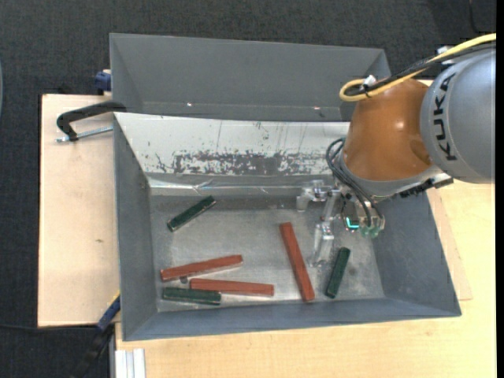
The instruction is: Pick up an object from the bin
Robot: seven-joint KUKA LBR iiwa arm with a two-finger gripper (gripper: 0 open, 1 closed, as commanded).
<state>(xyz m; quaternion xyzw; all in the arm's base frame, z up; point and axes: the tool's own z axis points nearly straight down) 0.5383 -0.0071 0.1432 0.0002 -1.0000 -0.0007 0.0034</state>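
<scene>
In the grey bin (130,235) the gripper (324,246) hangs at the right, between a red-brown stick (297,262) and a dark green stick (337,272). I can't tell how wide it's open. Both sticks look light and stiff, best pinched mid-length.

The arm (472,116) was a rounded silver-grey casing with black KUKA lettering (439,128) on its side. A glossy orange cover (386,136) capped the wrist, a yellow cable (394,75) looped over it, and thin black cables (337,168) ran under it to the bare-metal tool (324,242).
</scene>
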